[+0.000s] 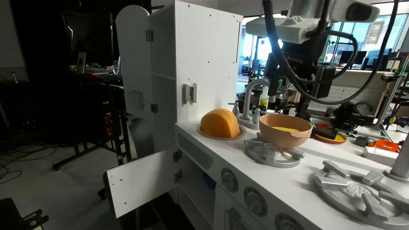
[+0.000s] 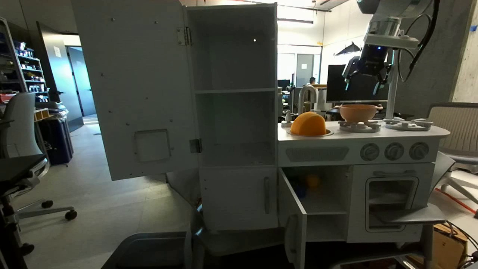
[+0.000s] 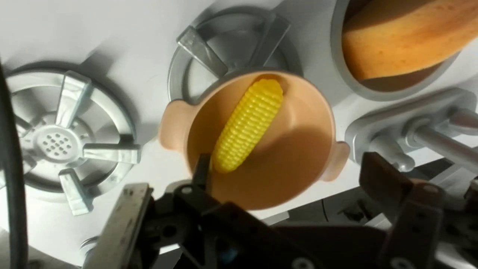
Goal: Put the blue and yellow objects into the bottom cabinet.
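The bottom cabinet (image 2: 324, 203) stands with its white door (image 2: 295, 224) swung open; the open door also shows in an exterior view (image 1: 142, 182). Inside on its shelf, in shadow, are the yellow object (image 2: 313, 181) and the blue object (image 2: 300, 191). A bit of the blue object also shows in an exterior view (image 1: 209, 181); its cap and label cannot be made out. My gripper (image 2: 361, 89) is open and empty, high above the counter. In the wrist view my gripper (image 3: 288, 158) has its fingers wide apart over the tan bowl (image 3: 298, 149).
A yellow corn cob (image 3: 248, 125) lies in the tan bowl, which sits on a grey burner (image 1: 271, 159). The orange dome-shaped object (image 1: 220, 123) sits in the sink, beside the faucet (image 1: 249, 95). The tall upper cabinet (image 2: 235, 127) also stands open, its door (image 2: 138, 93) swung wide.
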### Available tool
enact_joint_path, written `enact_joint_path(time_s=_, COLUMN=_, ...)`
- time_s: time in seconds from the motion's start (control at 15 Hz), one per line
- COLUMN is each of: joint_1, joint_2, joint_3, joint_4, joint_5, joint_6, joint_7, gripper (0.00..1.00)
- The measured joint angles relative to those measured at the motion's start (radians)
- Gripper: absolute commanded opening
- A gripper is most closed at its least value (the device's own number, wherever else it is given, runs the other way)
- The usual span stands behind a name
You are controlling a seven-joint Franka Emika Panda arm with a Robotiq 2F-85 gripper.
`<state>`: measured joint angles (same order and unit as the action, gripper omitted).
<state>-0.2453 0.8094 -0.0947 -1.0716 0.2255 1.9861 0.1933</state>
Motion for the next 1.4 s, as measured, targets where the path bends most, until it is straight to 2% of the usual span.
enact_joint_path(time_s=0.4, joint_1=-0.005, joint_2=0.078, joint_3=-0.002, joint_4=0.151, joint_5=-0.005, joint_6=-0.136, joint_7=0.066, gripper=1.00)
enact_joint_path(time_s=0.8, joint_1=-0.003, joint_2=0.184, joint_3=-0.004, joint_4=0.286, joint_5=-0.030, joint_6=-0.200, joint_7=0.113, gripper=1.00)
enact_joint_path(time_s=1.4, joint_1=-0.003, joint_2=0.248, joint_3=-0.020, joint_4=0.375, joint_5=-0.102, joint_6=-0.240, joint_7=0.112, gripper=1.00)
